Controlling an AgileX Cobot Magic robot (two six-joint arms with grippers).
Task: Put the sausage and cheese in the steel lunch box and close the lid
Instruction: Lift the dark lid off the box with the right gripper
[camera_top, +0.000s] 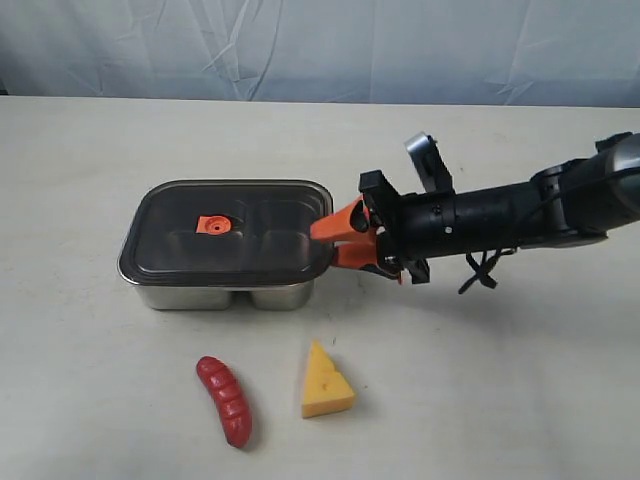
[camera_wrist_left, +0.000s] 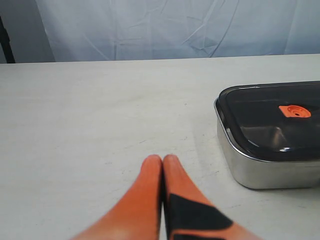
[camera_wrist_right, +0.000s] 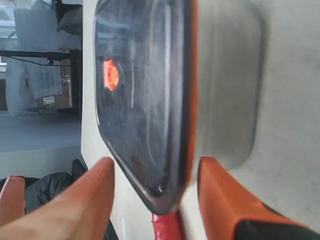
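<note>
Closest to the front, the red sausage (camera_top: 225, 400) and the yellow cheese (camera_top: 326, 383) wedge lie side by side on the pale table (camera_top: 100, 380), apart from each other and outside the steel lunch box (camera_top: 225, 295) behind them. On that box rests the dark lid (camera_top: 225, 235), its orange valve tab (camera_top: 213, 224) facing up. At the lid's right end the right gripper (camera_top: 323, 247) has its jaws apart, one finger on either side of the lid's edge. Beside the box, the left gripper (camera_wrist_left: 162, 160) hangs over bare table with its jaws pressed together, holding nothing.
</note>
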